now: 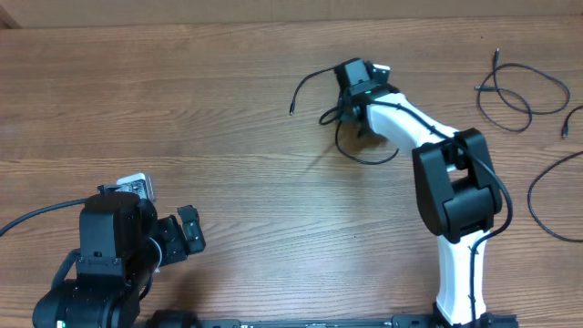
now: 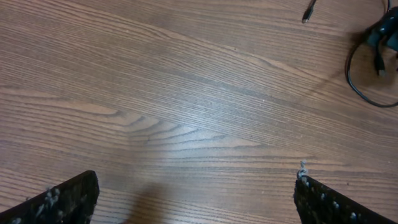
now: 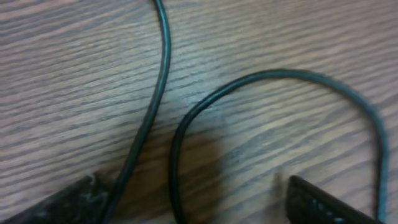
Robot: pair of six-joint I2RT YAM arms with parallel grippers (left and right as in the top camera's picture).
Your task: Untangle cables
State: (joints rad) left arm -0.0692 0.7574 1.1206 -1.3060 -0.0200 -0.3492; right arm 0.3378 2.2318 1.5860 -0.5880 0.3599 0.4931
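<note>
Right claw [image 3: 198, 208] hangs low over the bench [image 1: 228, 109], fingers apart, gripping nothing — two black cable strands [image 3: 163, 74] run across the wood between them. Left claw [image 2: 196, 202] stands wide open above bare wood at the near left. More cables [image 1: 512, 98] lie loose at the far right.
</note>
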